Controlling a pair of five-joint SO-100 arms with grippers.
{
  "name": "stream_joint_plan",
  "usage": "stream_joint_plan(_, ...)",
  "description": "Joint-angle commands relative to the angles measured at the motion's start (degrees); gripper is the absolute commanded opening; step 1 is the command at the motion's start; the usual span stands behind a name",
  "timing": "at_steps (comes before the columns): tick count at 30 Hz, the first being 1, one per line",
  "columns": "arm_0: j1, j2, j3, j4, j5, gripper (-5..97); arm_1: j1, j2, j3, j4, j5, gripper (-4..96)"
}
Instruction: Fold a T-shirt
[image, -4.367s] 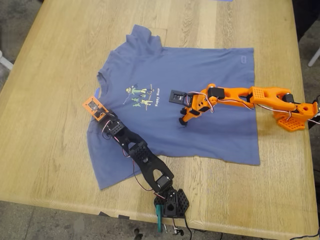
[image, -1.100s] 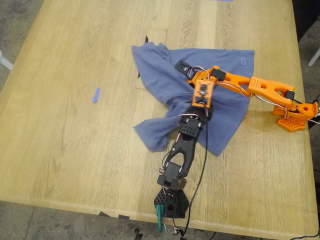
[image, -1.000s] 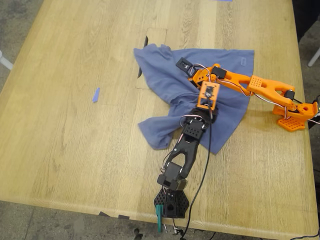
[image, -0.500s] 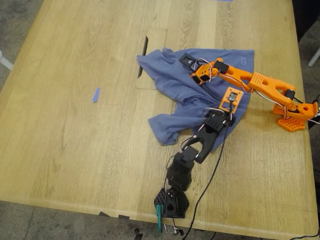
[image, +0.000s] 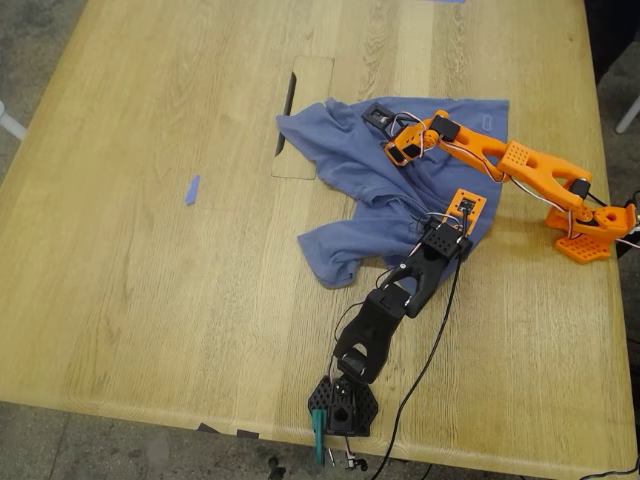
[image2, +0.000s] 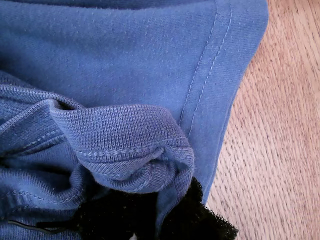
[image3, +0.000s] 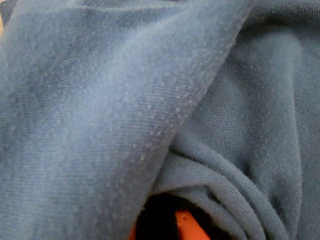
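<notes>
The T-shirt (image: 400, 200) lies crumpled in a loose heap on the table (image: 150, 300), in the far half of the surface and toward the exterior view's right. It is slate blue and its print is not visible. One straight edge runs along the heap's far side. A rumpled fold trails toward the near edge of the table and ends in a rounded lump. The heap's edge on the exterior view's left touches a rectangular cut-out panel (image: 305, 95) set into the wood.

My first gripper (image: 450, 232), on the black arm, sits at the heap's edge on the exterior view's right. The first wrist view shows its black jaws pinching a bunched ribbed band of the T-shirt (image2: 125, 145), with a flat double-stitched hem and bare wood beside it. The black arm's base stands at the table's near edge.

My second gripper (image: 398, 150), on the orange arm, rests on the far part of the heap. The second wrist view is filled with blurred blue folds (image3: 100, 110) over a sliver of orange jaw, so I cannot tell whether it grips. The orange arm's base stands by the table's edge on the exterior view's right.

A small blue tape scrap (image: 191, 189) lies well apart from the T-shirt, toward the exterior view's left.
</notes>
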Motion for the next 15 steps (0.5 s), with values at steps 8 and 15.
stream_joint_plan(8,1.93,-3.52,-2.29,4.57,-3.08,35,3.69,3.25,-0.62,1.41,0.44,0.0)
stream_joint_plan(15,-0.18,-1.23,-3.43,11.34,-3.08,59,3.16,3.96,-0.62,2.46,0.44,0.0)
